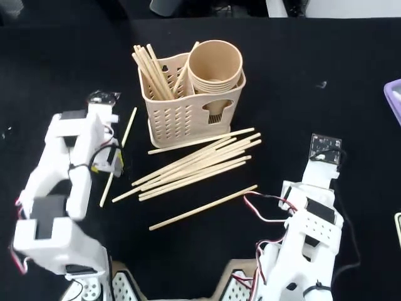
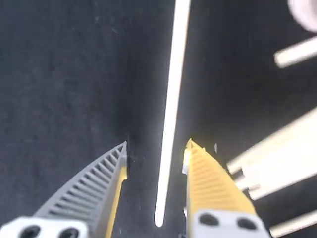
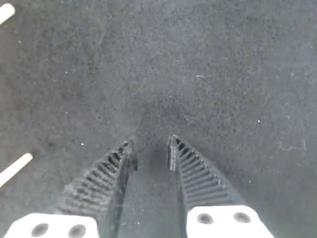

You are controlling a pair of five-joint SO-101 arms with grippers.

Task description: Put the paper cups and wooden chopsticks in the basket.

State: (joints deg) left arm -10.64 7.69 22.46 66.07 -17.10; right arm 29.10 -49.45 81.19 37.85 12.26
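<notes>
A beige slotted basket (image 1: 178,116) stands at the table's middle back. It holds stacked paper cups (image 1: 215,63) on one side and several wooden chopsticks (image 1: 153,72) on the other. A loose pile of chopsticks (image 1: 194,164) lies in front of it, with a single chopstick (image 1: 203,207) nearer the front. Another lone chopstick (image 1: 119,157) lies beside the left arm (image 1: 75,157). My left gripper (image 2: 156,148) is open and low over the table, this chopstick (image 2: 171,114) lying between its fingers. My right gripper (image 3: 150,148) is open over bare black cloth at the right.
The black cloth (image 1: 313,75) to the right of the basket is bare. A purple object (image 1: 393,100) sits at the right edge. Two chopstick ends (image 3: 15,168) show at the side of the right wrist view.
</notes>
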